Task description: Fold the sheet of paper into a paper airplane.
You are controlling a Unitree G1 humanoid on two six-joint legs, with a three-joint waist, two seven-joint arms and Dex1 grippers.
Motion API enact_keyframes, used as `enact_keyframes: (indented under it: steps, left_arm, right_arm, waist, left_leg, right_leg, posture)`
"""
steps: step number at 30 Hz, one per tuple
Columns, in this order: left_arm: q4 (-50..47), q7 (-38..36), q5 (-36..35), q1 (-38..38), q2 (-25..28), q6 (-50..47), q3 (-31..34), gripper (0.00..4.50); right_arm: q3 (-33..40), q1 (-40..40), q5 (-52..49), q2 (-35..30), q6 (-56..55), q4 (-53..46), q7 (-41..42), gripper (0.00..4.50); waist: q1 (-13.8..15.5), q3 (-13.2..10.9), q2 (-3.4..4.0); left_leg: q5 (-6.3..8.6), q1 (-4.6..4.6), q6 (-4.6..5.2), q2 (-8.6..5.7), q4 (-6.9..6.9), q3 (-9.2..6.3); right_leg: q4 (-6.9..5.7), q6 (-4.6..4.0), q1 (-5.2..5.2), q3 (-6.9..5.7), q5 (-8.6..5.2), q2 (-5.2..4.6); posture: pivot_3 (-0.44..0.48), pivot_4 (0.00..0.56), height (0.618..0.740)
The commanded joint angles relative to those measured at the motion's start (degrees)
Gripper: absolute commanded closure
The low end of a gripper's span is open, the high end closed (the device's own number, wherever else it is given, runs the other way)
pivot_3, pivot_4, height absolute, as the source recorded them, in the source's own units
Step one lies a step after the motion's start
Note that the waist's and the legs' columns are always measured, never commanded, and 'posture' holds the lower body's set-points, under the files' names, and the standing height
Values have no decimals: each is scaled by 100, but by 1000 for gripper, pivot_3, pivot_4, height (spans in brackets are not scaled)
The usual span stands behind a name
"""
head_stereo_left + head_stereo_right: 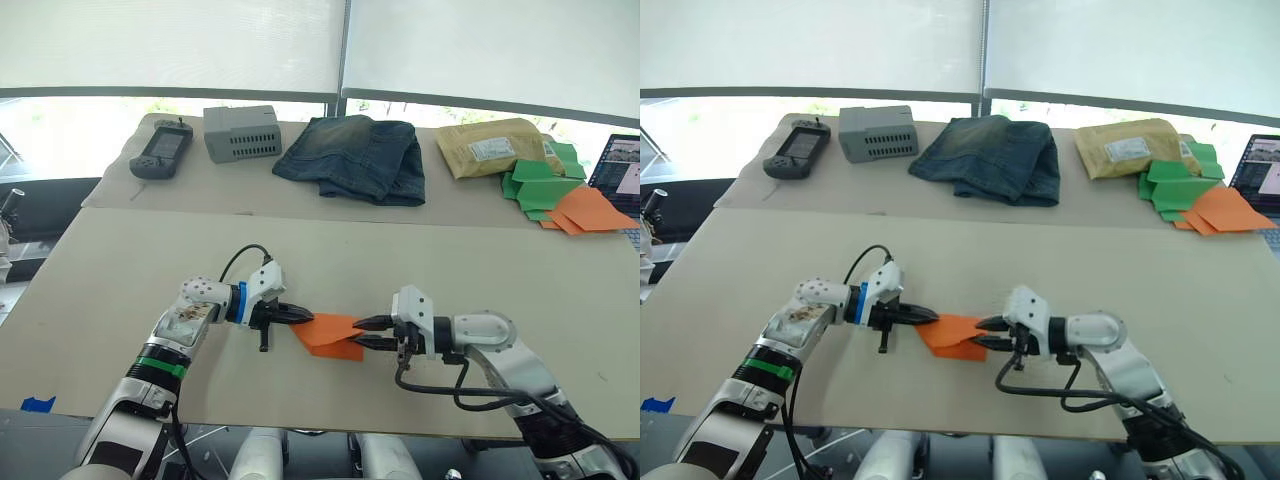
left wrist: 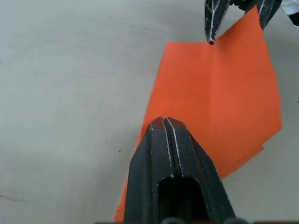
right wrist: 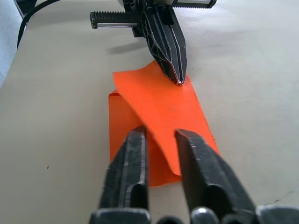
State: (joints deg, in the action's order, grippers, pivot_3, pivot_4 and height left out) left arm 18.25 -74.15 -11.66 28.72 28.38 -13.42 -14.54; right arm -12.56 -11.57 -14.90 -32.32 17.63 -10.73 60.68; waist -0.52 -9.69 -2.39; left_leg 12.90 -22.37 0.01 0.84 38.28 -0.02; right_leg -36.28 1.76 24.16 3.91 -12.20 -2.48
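Jeans, grey box, handheld controller, padded envelope, paper pile behind

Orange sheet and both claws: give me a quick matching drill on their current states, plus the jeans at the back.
Column one:
1. sheet of paper
2. left claw
3. right claw
4. jeans

Column two:
A. fingers apart, with a raised edge of the paper between them
B. folded dark blue heap on the far table
C. fingers closed together, tip pressing on the paper
D. partly folded, one flap lifted off the table

Pairs: 1-D, 2-C, 3-A, 4-B
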Motion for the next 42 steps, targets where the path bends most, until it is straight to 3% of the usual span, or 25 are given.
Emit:
enact_keyframes:
  steps: [1, 6, 13, 33, 42]
  left_arm:
    - [29, 115, 129, -91, -51, -109, -115, 4500]
    - [11, 136, 143, -141, -69, -105, -120, 4500]
    - [-87, 211, 140, -282, -81, -111, -108, 4500]
    - [-489, 475, -135, -288, -102, -223, 295, 4500]
    - [-1931, 606, -1013, -305, 24, -1076, 821, 4500]
  right_arm:
    - [197, -99, -523, 42, 801, -82, -32, 4468]
    - [205, -529, -1015, -5, 2173, 12, -73, 4468]
    - [463, -1343, -1650, 165, 4031, 874, -396, 4468]
    - [-204, -1733, -1225, 247, 4100, 1748, -431, 4468]
    - [-373, -1690, -1007, 239, 3954, 1951, -497, 4468]
  waist:
    - [0, 0, 0]
    - [-4, 0, 1]
    - [-13, 1, 1]
    - [-62, 67, -33]
    - [-128, 68, -37]
  left_leg:
    - [0, -1, 0, 0, 0, 0]
    - [0, -2, 0, 1, 0, 0]
    - [0, -6, 1, 1, 0, -2]
    - [2, 4, 3, 8, 0, 0]
    - [2, 1, 3, 11, -2, 0]
  right_leg:
    - [1, 0, 0, 0, 0, 0]
    - [4, 1, 0, 0, 2, 0]
    - [9, 1, 1, 0, 5, -1]
    - [15, 7, -8, 0, 8, 3]
    - [17, 8, -5, 0, 9, 4]
  posture:
    - [0, 150, 728]
    - [0, 150, 728]
    - [0, 150, 728]
    - [0, 150, 728]
    - [0, 150, 728]
